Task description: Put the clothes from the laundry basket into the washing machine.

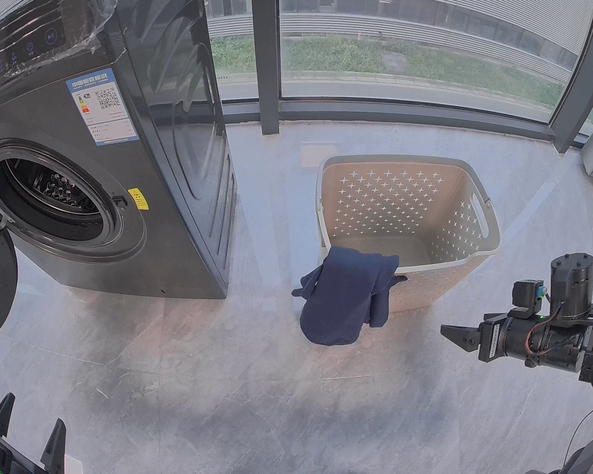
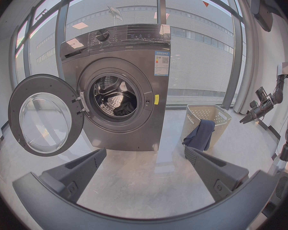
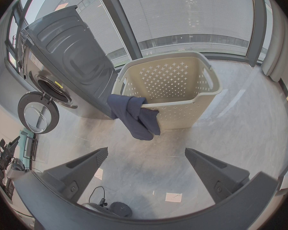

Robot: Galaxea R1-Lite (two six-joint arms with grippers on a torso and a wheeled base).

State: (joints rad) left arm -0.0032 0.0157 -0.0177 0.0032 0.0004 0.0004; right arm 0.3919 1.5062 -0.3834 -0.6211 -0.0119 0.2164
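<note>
the task is judged to be partly done at most. the washing machine is seen with its door swung wide open, so loading is not blocked. a dark shape is made out low in the drum; it may be a garment already loaded, but that cannot be told for sure. one navy garment is draped over the near rim of the laundry basket, hanging down the outer wall towards the floor, with part of it folded inside. nothing else is seen on the basket's visible bottom. this garment is left to be picked up, carried across and pushed into the drum.

neither hand is touching anything. the right hand is held low to the robot's right of the basket, level with its lower wall, fingers pointed sideways towards the garment and spread apart, with nothing between them. the left hand is kept low and near the robot, well apart from the basket, aimed at the machine's open front; its fingers are spread too and nothing is carried.
</note>
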